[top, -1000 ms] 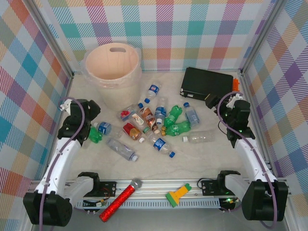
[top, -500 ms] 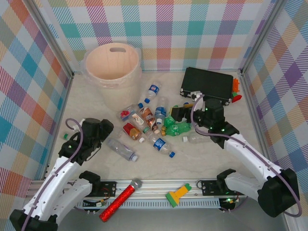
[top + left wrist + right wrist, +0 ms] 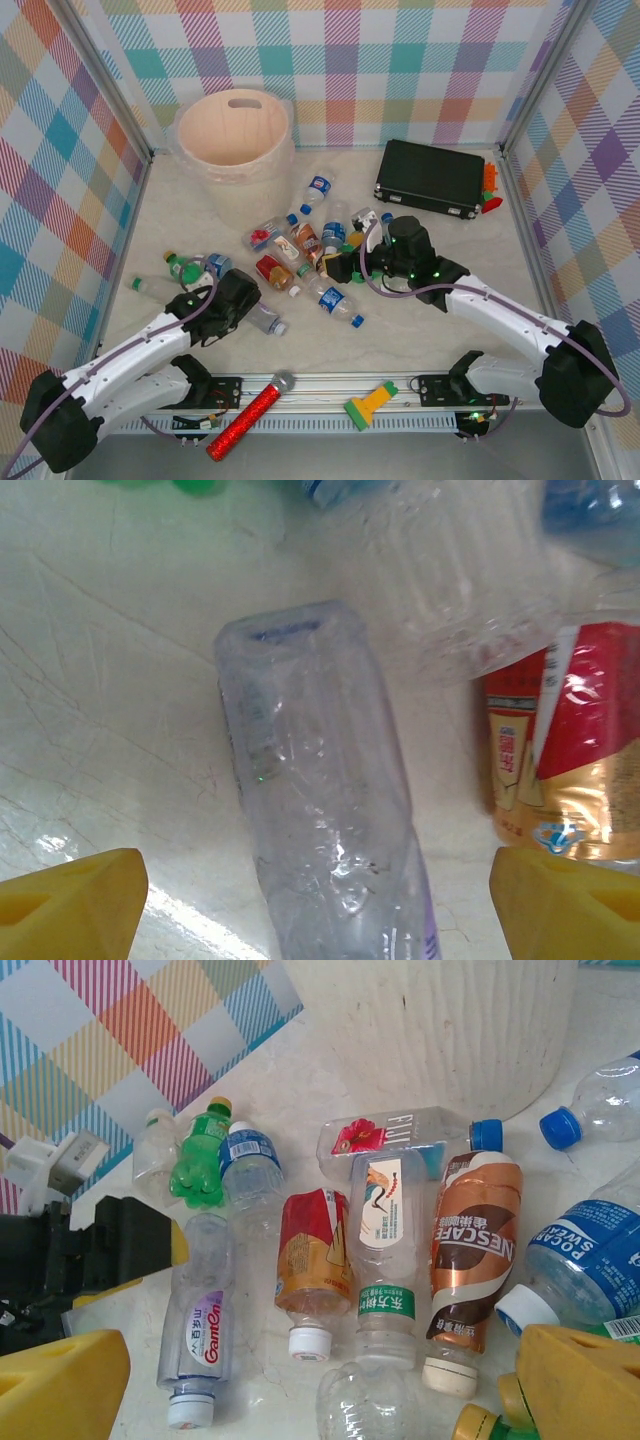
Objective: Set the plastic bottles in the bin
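The plastic bottles [image 3: 318, 250] lie scattered mid-table, clear, green and red-labelled. My left gripper [image 3: 252, 306] is low over a clear bottle [image 3: 268, 320]. In the left wrist view that bottle [image 3: 315, 810] lies lengthwise between my left gripper's [image 3: 320, 910] wide-apart yellow fingertips [image 3: 70, 900], with a gap on each side. My right gripper [image 3: 342, 267] hovers open over the pile. In the right wrist view my right gripper [image 3: 320, 1395] spans a red-labelled bottle [image 3: 312, 1260] and a clear green-banded one [image 3: 385, 1260]. The cream bin [image 3: 235, 140] stands at the far left, upright.
A flat black case [image 3: 430, 178] lies at the back right. A red glitter microphone [image 3: 250, 415] and a green-and-yellow tool [image 3: 368, 405] rest on the front rail. A green bottle [image 3: 185, 268] and a small clear one [image 3: 150, 288] lie near the left wall.
My left arm has swung down and right onto the clear bottle near the front, its jaws narrowing slightly. My right arm has moved left from the right wall over the pile.
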Action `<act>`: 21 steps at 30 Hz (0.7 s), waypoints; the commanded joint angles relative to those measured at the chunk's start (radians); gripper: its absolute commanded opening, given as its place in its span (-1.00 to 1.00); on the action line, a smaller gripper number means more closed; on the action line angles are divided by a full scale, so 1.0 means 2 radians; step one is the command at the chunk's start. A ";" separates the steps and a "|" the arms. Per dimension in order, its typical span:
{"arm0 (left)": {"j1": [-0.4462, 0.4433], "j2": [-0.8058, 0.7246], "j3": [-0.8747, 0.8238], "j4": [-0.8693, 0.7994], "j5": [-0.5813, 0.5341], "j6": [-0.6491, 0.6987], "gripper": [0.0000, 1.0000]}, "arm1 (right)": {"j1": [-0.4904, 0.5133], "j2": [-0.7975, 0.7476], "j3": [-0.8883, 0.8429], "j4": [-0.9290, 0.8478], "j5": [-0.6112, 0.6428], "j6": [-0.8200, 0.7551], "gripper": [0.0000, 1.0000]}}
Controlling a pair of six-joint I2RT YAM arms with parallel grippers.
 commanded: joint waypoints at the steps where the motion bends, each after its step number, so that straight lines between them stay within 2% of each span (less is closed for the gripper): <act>1: -0.009 0.007 -0.023 0.037 0.012 -0.031 0.75 | 0.004 0.004 0.016 0.009 0.007 -0.019 0.98; 12: -0.009 0.053 -0.050 0.118 0.027 -0.020 0.68 | 0.011 0.010 0.017 0.009 0.005 -0.023 0.98; 21: -0.008 0.072 -0.063 0.142 0.019 -0.024 0.33 | 0.016 0.012 0.017 0.012 0.006 -0.025 0.98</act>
